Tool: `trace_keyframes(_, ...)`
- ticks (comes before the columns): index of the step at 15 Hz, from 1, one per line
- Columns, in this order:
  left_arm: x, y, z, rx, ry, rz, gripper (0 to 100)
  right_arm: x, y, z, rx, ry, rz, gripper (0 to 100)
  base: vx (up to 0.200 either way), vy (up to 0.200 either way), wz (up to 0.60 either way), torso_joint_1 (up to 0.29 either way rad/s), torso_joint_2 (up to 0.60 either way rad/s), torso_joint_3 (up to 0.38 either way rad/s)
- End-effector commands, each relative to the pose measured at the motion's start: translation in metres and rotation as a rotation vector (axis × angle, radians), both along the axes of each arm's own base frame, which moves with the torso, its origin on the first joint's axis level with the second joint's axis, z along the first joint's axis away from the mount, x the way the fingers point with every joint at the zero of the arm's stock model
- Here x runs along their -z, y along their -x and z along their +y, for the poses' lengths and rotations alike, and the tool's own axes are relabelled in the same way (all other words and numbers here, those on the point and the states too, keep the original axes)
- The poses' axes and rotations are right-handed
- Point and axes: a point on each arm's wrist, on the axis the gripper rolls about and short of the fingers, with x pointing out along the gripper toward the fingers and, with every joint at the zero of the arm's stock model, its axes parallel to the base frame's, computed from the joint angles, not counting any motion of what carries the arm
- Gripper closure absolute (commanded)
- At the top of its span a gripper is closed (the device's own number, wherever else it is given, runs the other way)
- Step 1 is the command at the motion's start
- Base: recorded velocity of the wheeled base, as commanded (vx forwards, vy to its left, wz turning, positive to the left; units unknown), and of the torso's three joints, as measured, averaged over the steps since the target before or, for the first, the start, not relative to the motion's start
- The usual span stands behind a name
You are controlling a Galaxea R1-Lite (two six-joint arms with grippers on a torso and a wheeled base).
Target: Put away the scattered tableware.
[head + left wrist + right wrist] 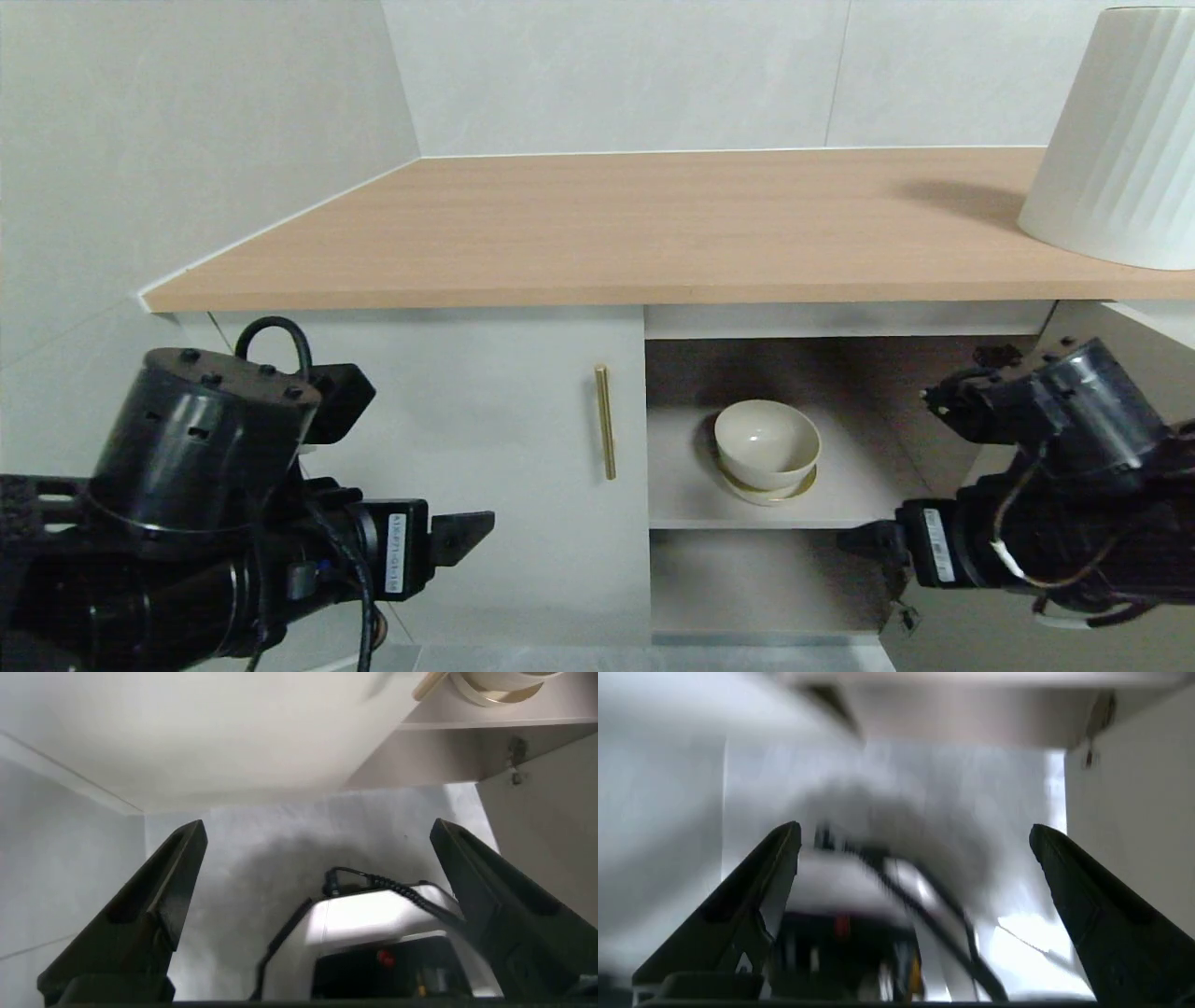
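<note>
Head view: bowl [766, 442] atop apparent saucer [767, 497]

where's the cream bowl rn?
Head view: the cream ceramic bowl sits on a gold-rimmed saucer on the open cabinet's upper shelf, just right of the closed door's brass bar handle.

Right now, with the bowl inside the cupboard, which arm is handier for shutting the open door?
Probably the right. The right gripper, open and empty, hangs beside the open door on that side; the left gripper faces the closed door, farther off.
</note>
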Motion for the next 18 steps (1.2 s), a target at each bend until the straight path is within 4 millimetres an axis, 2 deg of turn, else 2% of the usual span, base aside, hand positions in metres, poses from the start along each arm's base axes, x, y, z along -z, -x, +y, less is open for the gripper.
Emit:
trace_keyframes(1,-0.005,0.014,0.013,-0.005,0.014,-0.035,0,-0.025,0.038,-0.015,-0.074,-0.058,-0.059,0,0.000,0.000,0.00,0.000,0.00,0.000)
trace_keyframes(10,0.000,0.011,0.012,0.026,-0.022,-0.050,0,-0.013,0.042,-0.015,-0.094,-0.033,-0.006,0,0.000,0.000,0.00,0.000,0.00,0.000)
trace_keyframes(18,0.003,0.009,0.011,0.025,-0.030,-0.038,0,-0.010,0.044,-0.014,-0.105,-0.024,0.003,0,-0.200,0.000,0.00,0.004,0.00,0.004)
